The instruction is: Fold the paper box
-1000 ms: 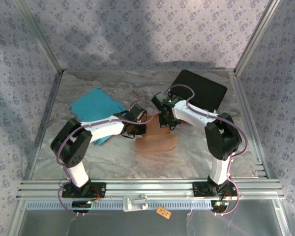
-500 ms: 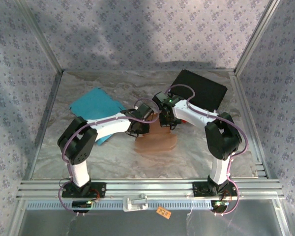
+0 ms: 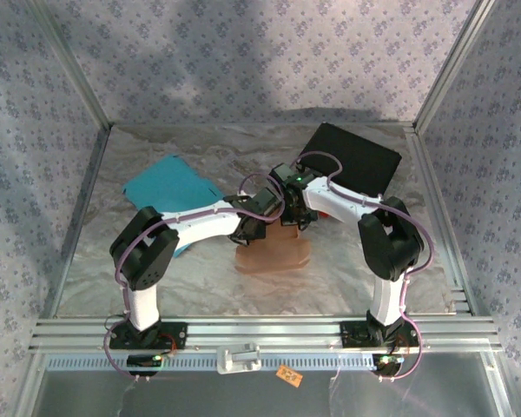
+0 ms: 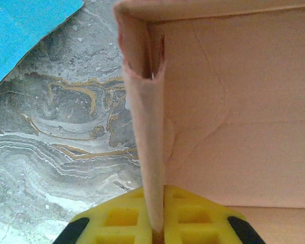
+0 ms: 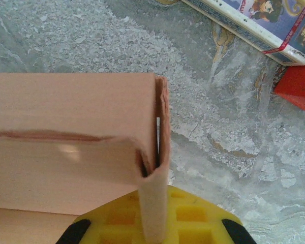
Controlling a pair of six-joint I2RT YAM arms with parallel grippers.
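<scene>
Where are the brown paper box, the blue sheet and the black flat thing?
paper box [image 3: 278, 254]: top view, on its flat near part.
blue sheet [image 3: 167, 185]: top view, on its middle.
black flat thing [image 3: 356, 159]: top view, on its middle.

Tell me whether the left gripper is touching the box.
Touching. The left wrist view shows the left gripper clamped on an upright wall of the box.

The peach-tan folded paper box [image 3: 273, 252] sits on a grey marbled tabletop [image 3: 200, 287] veined in ochre. At ten o'clock of it lies a flat turquoise paper sheet [image 3: 169, 184]; at one o'clock, a flat black rectangular panel [image 3: 354, 156]. The lilac enclosure walls [image 3: 243, 52] carry small floral sprigs.
</scene>
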